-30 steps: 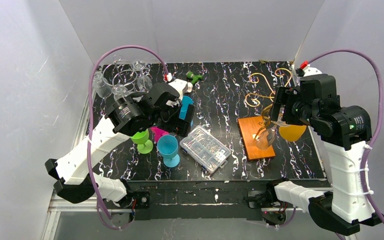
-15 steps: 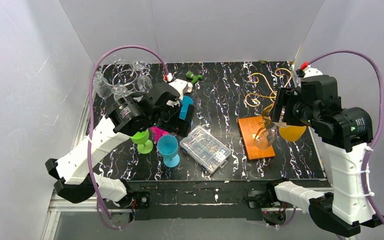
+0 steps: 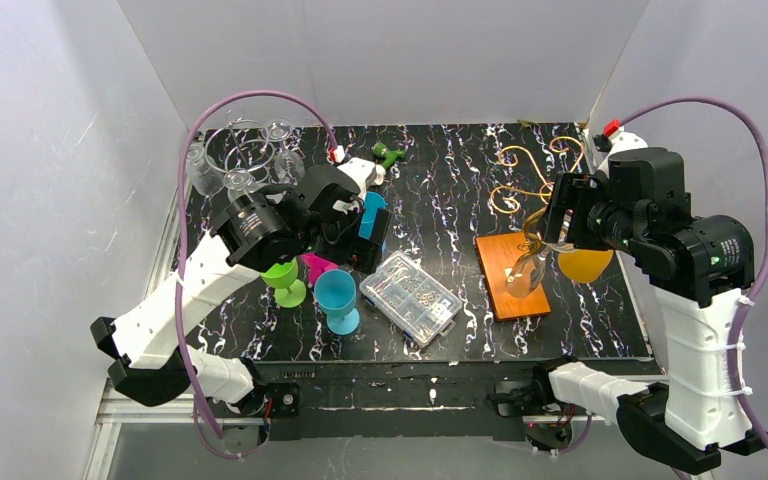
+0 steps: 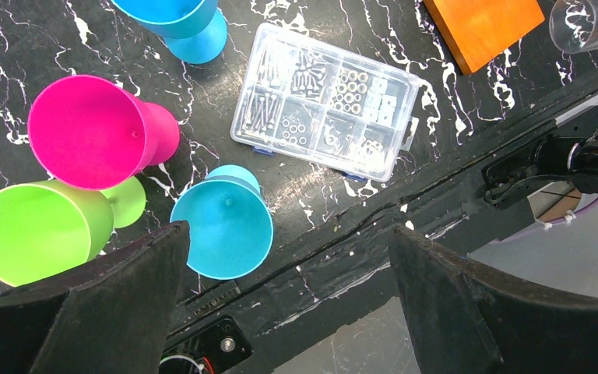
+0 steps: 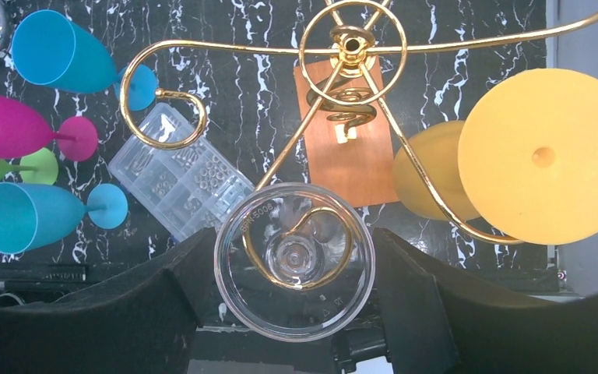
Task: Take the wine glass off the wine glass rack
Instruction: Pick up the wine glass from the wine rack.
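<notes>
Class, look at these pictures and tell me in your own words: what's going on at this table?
The right arm's fingers sit on either side of the clear wine glass, which hangs upside down on a wire curl of the golden rack. The glass has not come off yet, and it is unclear whether the fingers actually grip it. The left arm's fingers stand wide open above the coloured goblets and the clear plastic box, touching nothing.

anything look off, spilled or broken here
Nothing spilled or broken. Only the clear compartment box sits skewed on the table; the wine glass hangs foot-up in the wine glass rack's curl.
</notes>
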Available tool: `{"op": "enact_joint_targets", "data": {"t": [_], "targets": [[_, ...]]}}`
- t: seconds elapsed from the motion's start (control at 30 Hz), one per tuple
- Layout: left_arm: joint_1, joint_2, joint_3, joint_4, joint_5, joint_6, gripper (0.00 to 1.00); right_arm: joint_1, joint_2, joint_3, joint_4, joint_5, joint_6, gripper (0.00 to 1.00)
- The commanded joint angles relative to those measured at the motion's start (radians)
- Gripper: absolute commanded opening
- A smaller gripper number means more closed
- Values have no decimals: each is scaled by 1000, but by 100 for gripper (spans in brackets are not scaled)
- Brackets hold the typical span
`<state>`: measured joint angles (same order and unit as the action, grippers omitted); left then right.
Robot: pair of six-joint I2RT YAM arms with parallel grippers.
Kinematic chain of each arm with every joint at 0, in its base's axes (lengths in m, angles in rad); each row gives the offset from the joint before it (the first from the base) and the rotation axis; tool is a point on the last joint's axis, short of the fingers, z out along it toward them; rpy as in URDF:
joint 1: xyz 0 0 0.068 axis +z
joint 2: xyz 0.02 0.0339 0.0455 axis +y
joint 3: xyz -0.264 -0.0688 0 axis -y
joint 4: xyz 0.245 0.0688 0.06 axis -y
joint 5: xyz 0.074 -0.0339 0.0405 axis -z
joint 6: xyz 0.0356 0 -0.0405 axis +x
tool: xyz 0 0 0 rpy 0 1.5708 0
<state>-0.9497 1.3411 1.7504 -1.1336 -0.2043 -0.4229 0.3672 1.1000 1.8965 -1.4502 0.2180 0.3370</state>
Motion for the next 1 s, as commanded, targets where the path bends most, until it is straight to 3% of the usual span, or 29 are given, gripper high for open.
{"op": "enact_joint_targets", "data": {"t": [0.0,0.57,0.97], "targets": [[-4,-4,43,-20,-20,4,98,2,-6,42,25,-43,-11,47],[-4,3,41,-11,-17,1,98,2,32,94,39,-42,-3,46],[-6,-8,40,-1,-14,2,98,2,63,92,82,51,28,45]]}}
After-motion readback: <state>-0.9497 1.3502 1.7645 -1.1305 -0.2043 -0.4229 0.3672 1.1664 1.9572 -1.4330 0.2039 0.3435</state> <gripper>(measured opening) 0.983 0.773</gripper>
